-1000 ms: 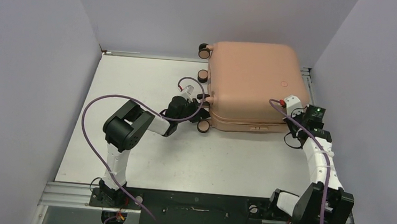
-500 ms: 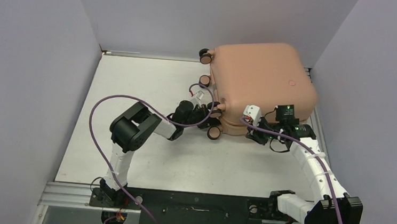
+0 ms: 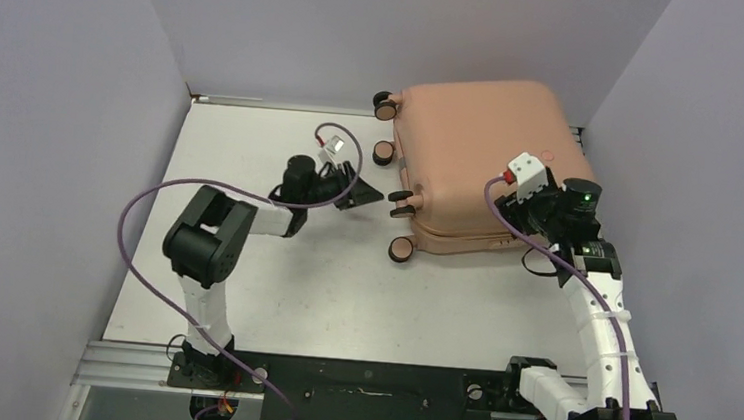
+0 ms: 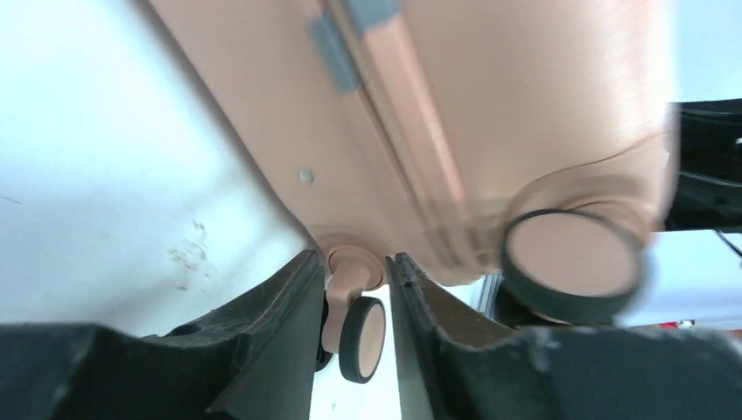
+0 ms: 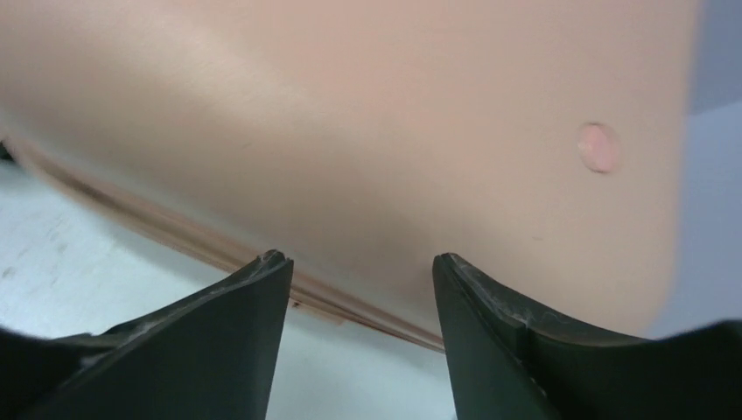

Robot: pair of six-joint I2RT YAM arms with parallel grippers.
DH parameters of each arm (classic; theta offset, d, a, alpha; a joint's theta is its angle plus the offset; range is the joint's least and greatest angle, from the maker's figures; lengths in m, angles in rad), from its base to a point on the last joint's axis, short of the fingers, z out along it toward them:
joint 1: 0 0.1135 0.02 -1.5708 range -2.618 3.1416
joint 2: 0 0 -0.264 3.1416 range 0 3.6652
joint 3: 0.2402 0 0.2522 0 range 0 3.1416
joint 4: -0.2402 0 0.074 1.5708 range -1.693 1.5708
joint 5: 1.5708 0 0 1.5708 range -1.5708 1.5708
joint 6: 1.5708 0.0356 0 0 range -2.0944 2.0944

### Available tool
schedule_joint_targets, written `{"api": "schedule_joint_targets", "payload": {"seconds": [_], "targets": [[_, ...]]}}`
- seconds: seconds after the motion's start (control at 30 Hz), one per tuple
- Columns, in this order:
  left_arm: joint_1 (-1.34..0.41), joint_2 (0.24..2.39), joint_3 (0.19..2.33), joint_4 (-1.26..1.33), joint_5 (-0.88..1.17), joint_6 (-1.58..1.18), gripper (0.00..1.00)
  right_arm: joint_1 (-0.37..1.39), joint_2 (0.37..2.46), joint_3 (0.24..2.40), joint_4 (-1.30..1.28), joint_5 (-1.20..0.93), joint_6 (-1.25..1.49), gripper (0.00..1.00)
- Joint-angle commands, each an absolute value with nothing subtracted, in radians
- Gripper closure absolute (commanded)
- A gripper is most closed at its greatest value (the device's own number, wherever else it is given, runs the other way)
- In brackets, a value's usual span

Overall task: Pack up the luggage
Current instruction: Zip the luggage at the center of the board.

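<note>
- Shows the luggage (image 3: pixel 482 159) lying flat and shut on the table (image 3: pixel 271 292), with most of that table spreading to the left of the luggage and on its near side.
- Puts the wheels (image 3: pixel 382 153) along the luggage's left end, so probably a long axis running left to right, from the wheel end to the end opposite.
- Places the left gripper (image 4: pixel 352 261) just off the luggage's wheel end and apart from it, jaws parted a little and grasping nothing; through the gap, only one wheel, some way off.
- Places the right gripper (image 5: pixel 360 258) above the luggage's near right corner, close over the lid, jaws spread wide and empty; no contact with the shell to be made out.
- Leaves the round logo (image 5: pixel 598 146) beyond the right gripper, toward the luggage's far right.
- Marks the seam (image 4: pixel 385 114) between the two shells running round the luggage's side, including the near edge below the right gripper.
- Judged as early in the task: nothing to pack in view, lid not yet lifted.
- Judged for the coming move: right arm nearer, with the luggage straight ahead of and under its jaws; left arm facing the wheel end, better suited to bracing.
- Worth watching: a smooth, rounded shell, likely to slide on the table under a one-sided push.
</note>
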State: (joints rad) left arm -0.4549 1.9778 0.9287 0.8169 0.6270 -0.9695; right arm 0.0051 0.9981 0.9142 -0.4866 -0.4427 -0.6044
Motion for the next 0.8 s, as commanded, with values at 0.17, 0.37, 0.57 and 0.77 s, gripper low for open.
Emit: {"api": "schedule_joint_targets", "payload": {"seconds": [0.17,0.37,0.57,0.77], "targets": [[-0.206,1.86,1.346,0.558,0.86,-0.466,0.22,-0.074,1.035,1.074,-0.323,-0.109,-0.395,0.27],[-0.157,2.237,1.937,0.62,1.159,-0.541,0.04,-0.137,1.112,1.101,-0.322,-0.107,-0.37,0.24],[-0.167,2.657,2.489,0.899,1.218,-0.806,0.04,-0.193,1.114,1.078,-0.309,-0.137,-0.364,0.23],[-0.2,2.664,2.586,0.232,0.985,-0.152,0.04,-0.226,1.118,1.056,-0.306,-0.16,-0.35,0.23]]}}
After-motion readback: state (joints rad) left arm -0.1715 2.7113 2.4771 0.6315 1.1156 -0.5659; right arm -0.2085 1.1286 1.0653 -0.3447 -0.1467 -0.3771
